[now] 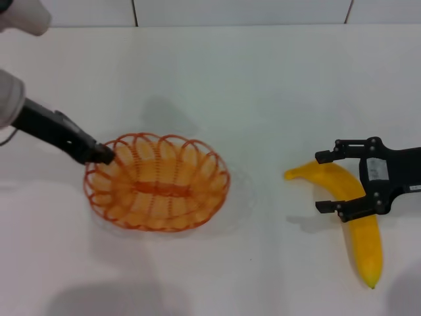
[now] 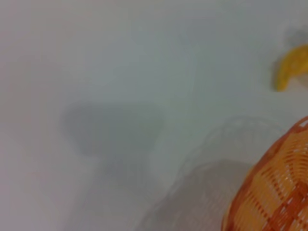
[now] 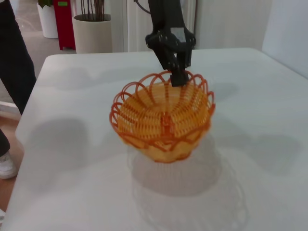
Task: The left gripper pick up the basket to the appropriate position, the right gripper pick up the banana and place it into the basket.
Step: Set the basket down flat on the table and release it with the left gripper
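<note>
The orange wire basket [image 1: 158,191] is at the middle left of the white table. My left gripper [image 1: 102,155] is shut on its far-left rim. In the right wrist view the basket [image 3: 163,118] hangs tilted a little above the table, with its shadow below, and the left gripper [image 3: 177,74] pinches its back rim. Part of the basket [image 2: 279,192] shows in the left wrist view, as does the banana [image 2: 291,72]. The yellow banana [image 1: 368,243] lies on the table at the right. My right gripper [image 1: 322,182] is open, its fingers either side of the banana's upper end.
The table's far edge [image 1: 210,25] meets a tiled wall. In the right wrist view a person's leg [image 3: 12,62] stands beside the table's edge, and plant pots [image 3: 91,31] stand on the floor beyond the table.
</note>
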You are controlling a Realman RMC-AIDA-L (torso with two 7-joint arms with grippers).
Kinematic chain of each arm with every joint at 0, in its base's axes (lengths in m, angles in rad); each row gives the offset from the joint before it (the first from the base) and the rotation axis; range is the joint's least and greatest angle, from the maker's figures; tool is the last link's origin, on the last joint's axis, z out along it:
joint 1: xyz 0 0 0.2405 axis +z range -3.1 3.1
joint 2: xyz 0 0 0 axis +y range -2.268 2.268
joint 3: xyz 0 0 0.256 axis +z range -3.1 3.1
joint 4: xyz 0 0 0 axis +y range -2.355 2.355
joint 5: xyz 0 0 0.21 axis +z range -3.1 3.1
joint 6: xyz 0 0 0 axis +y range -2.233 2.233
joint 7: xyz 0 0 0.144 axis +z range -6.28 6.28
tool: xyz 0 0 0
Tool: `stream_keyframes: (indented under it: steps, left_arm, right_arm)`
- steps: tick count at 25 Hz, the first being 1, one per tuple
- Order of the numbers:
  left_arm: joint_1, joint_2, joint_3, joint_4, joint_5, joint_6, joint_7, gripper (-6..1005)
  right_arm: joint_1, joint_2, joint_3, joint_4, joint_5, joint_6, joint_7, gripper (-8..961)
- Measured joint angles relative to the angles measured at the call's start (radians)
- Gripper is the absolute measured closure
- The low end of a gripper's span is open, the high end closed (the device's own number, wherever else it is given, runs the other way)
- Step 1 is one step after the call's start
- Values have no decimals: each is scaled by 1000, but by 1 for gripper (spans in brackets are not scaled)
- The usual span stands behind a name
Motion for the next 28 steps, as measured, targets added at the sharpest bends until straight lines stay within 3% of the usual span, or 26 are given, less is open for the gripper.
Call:
stream_keyframes:
  steps: [13, 28]
  left_arm:
    - [-145, 2, 73, -329, 3, -143, -111, 924]
    - [-157, 5, 69, -355, -6, -168, -135, 873]
  right_arm:
    - [14, 3, 1, 0, 0, 0, 1, 61]
    - [21, 5, 1, 0, 0, 0, 2, 62]
